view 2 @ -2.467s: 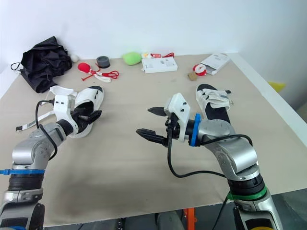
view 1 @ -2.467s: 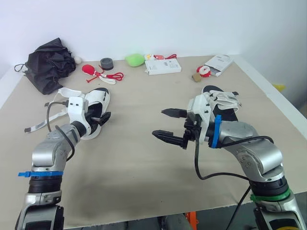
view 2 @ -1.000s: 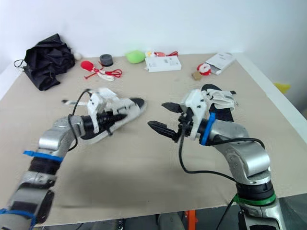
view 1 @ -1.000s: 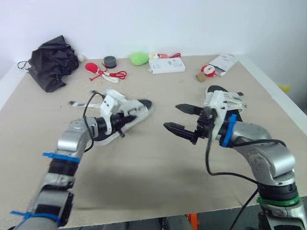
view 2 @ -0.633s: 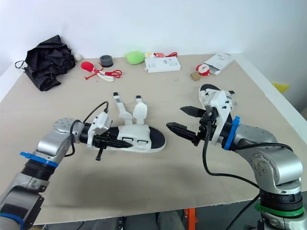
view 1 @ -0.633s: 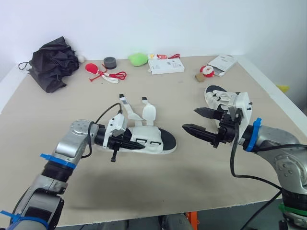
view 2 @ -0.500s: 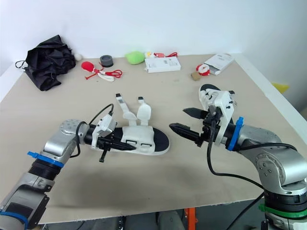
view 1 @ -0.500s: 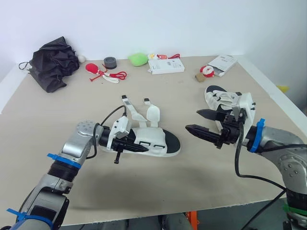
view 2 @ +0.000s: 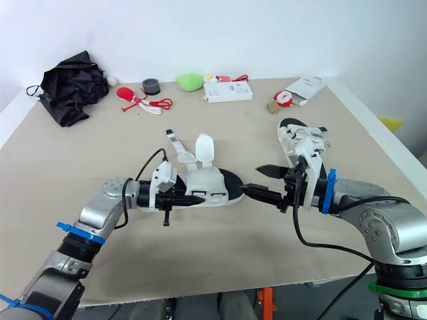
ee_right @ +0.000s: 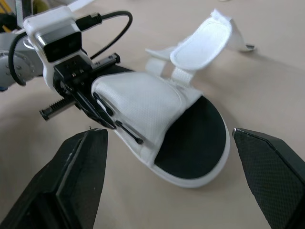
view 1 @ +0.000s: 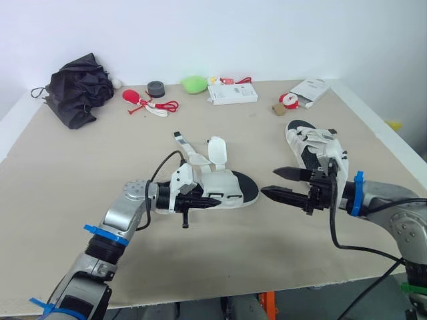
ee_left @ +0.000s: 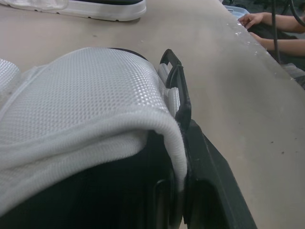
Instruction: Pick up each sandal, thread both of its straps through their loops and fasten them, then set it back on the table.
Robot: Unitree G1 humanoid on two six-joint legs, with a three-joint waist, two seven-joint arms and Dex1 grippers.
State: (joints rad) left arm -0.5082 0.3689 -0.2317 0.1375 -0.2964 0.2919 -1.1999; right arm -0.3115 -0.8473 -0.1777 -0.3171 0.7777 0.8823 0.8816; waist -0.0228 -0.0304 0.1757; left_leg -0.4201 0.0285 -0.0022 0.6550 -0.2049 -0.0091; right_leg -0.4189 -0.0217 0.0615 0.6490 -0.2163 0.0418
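At mid-table, left tool has brought sandal nearer right tool

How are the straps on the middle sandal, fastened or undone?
Undone. Both straps stick up free from the far edge of the sandal instead of lying fastened across it.

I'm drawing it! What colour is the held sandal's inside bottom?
The sandal's insole is black, clearest in right wrist view.
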